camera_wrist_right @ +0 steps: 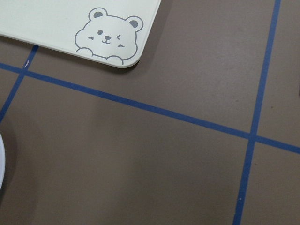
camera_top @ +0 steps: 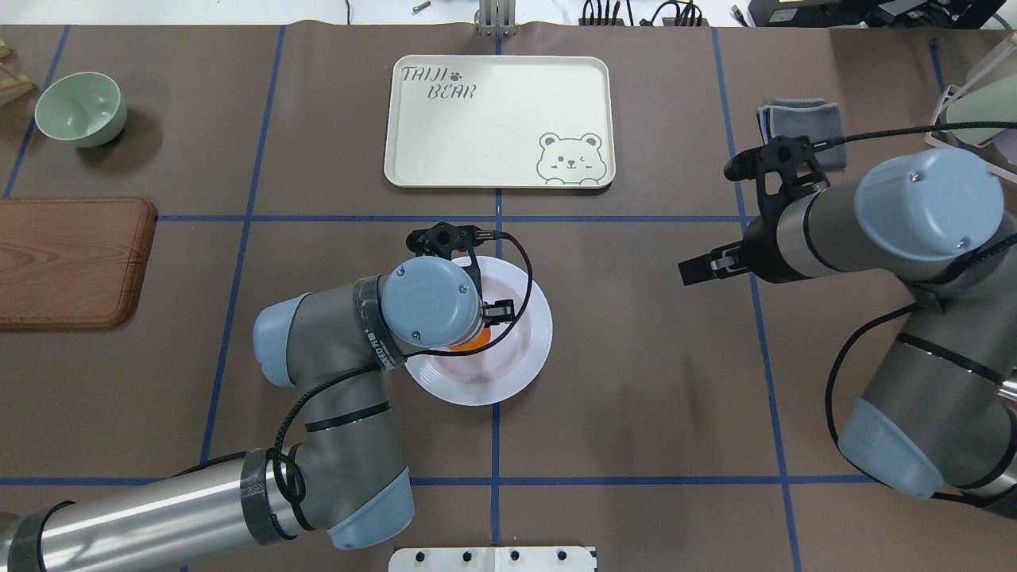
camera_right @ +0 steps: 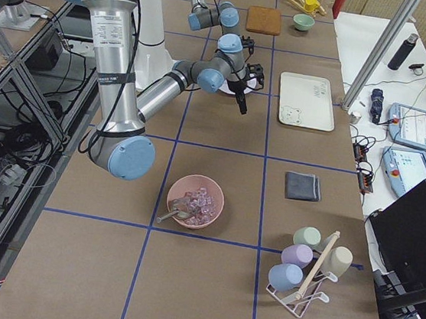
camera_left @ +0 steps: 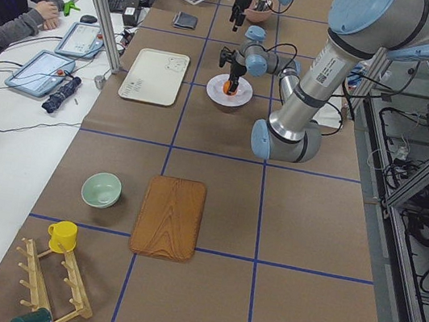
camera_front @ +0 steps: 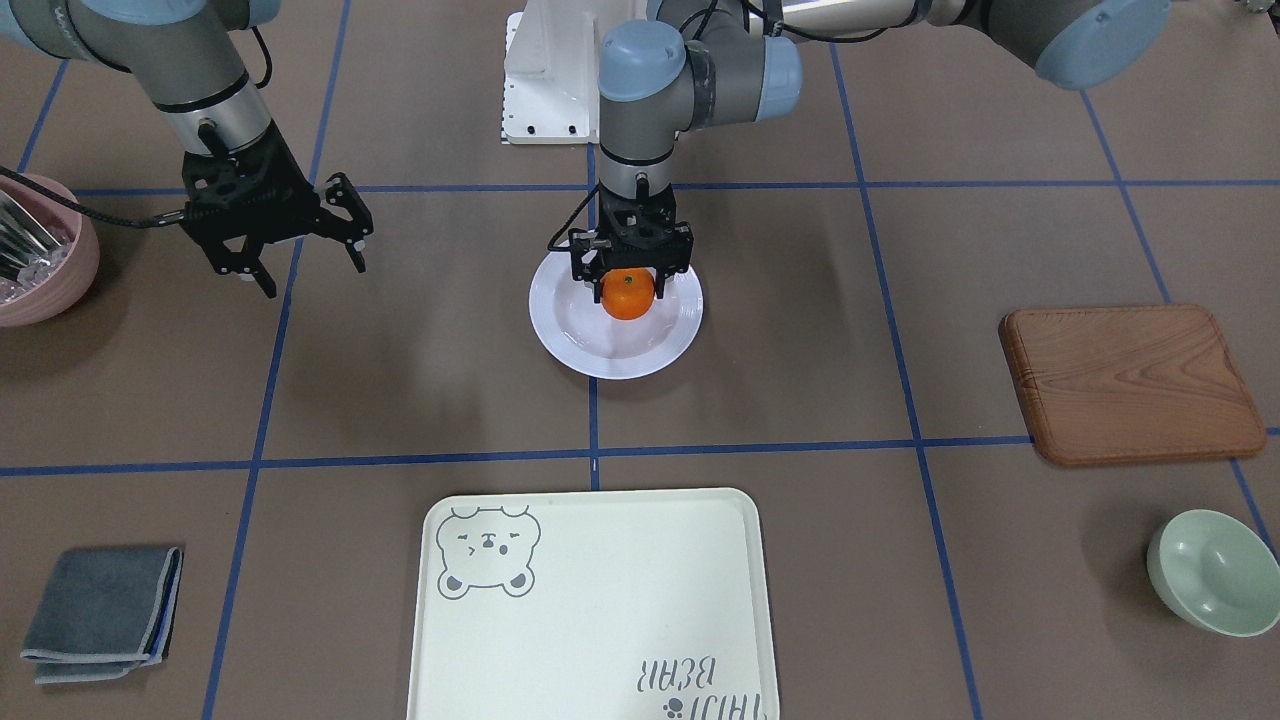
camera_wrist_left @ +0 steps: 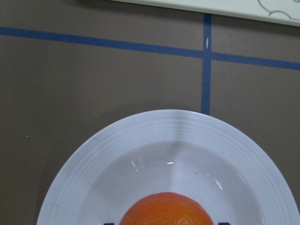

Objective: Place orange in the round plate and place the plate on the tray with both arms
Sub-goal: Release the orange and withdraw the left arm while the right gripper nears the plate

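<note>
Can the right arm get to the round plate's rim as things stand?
Probably yes: bare table lies between the open right hand and the round plate's near rim. The left hand, releasing the orange, only occupies the centre.

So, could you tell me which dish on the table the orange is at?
The white round plate: the left gripper is releasing the orange onto it. The green bowl and pink bowl stand far off.

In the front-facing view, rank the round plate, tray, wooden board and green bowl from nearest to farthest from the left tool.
1. round plate: directly under the left tool, which is releasing the orange.
2. tray: toward the view's bottom, past the blue tape line.
3. wooden board: out on the view's right.
4. green bowl: lower right corner, beyond the board.
</note>
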Motion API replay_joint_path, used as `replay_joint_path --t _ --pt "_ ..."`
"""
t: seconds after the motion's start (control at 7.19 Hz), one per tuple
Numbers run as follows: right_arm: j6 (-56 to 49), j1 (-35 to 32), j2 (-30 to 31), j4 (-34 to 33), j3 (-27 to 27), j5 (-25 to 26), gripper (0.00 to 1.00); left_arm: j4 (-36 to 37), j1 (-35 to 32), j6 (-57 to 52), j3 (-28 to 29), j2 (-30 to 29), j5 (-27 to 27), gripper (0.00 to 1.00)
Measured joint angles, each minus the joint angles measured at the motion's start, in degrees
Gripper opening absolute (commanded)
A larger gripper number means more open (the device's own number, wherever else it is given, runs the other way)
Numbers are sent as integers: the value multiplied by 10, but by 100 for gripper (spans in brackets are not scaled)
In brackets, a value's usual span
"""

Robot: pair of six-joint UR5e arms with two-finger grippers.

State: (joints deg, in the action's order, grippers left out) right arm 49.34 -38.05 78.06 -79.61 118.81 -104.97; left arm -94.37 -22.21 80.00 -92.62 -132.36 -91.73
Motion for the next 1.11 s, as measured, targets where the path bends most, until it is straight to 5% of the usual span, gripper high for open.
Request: replay_joint_path --t 0.42,0.7,1.11 --pt "43 61 -25 0 5 39 100 27 -62 -64 -67 3 -40 98" --pt "89 121 -29 1 18 116 100 95 -202 -256 -120 55 -145 98" --pt "282 193 -36 25 31 215 98 107 -461 -588 -127 225 -271 98"
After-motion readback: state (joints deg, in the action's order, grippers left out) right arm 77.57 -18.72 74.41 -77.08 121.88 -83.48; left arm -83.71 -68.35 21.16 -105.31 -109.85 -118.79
